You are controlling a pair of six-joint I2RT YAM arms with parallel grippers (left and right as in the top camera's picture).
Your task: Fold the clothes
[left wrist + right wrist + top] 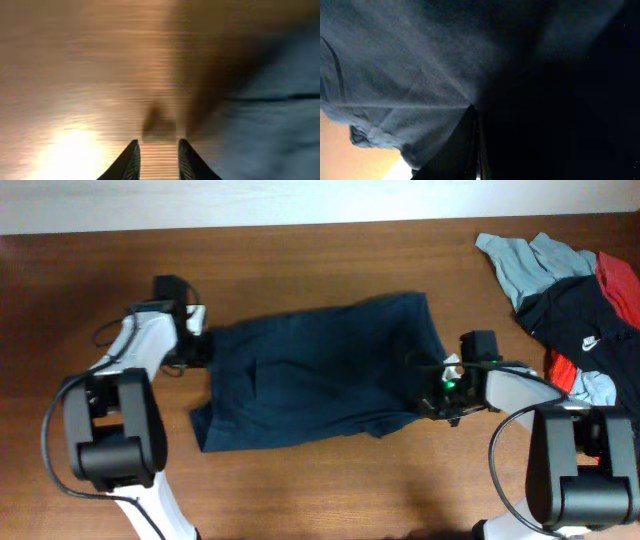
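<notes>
**First fold made: shorts lying flat, one end pinched**

Overhead: The shorts (320,370) are lying spread across the middle of the table (300,480), running left to right, rumpled along the near edge and doubled over lengthwise. The left gripper (200,340) is sitting at their left end and the right gripper (440,385) at their right end, near corner. A pile (580,320) of other garments is lying at the far right, apart from the shorts.

Left wrist: The view is blurring, but the left gripper's two fingers are standing a little apart with bare wood showing between them. The shorts are lying just to the right, and nothing is sitting in the gap, so this side appears to be gripping nothing.

Right wrist: The right gripper's fingers are pressing together, and creases in the navy cloth are running into their tips, so it is pinching the shorts. A strip of table is showing at the near left, under the hem.

Judging by this, the first fold is done. The right end is being secured, while the left end is not yet taken, and further folds are left to make.
</notes>
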